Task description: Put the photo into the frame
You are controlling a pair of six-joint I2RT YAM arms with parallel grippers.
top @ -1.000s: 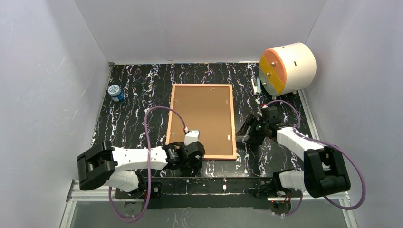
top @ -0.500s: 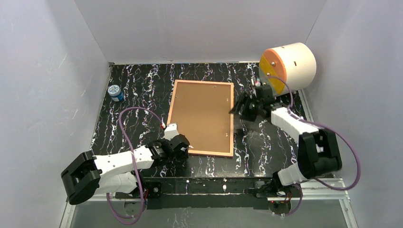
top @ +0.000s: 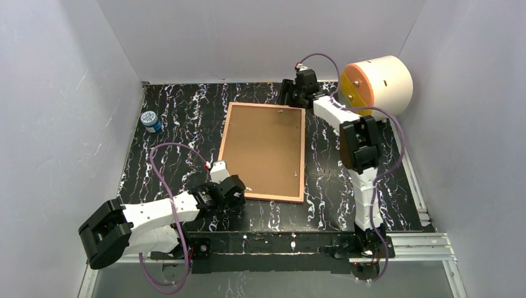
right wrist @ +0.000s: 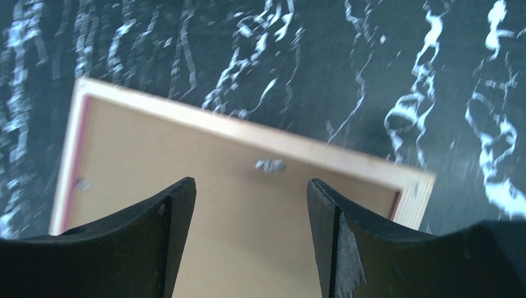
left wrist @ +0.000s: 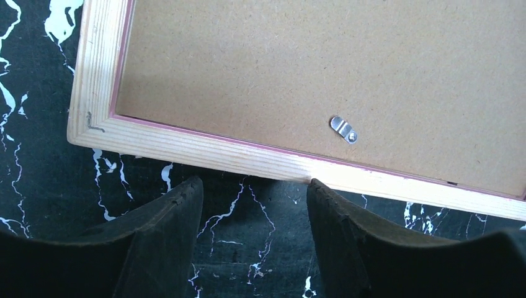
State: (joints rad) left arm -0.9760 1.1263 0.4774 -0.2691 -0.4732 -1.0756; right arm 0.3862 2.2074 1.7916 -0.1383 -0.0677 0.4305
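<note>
Frame (top: 273, 198) lies back-up mid-table (top: 173, 124), brown backing board (top: 263, 152) seated inside it; the photo is not visible, so I cannot tell whether it sits underneath. Since a second ago the frame has slid slightly toward the table's far edge. The right gripper (right wrist: 251, 189) has swung from the frame's right side to its far right corner, jaws wide and empty over a small metal clip (right wrist: 270, 166). The left gripper (left wrist: 251, 192) has backed off to the near left corner, also parted and holding nothing. Fastening the clips looks like the step in hand.
</note>
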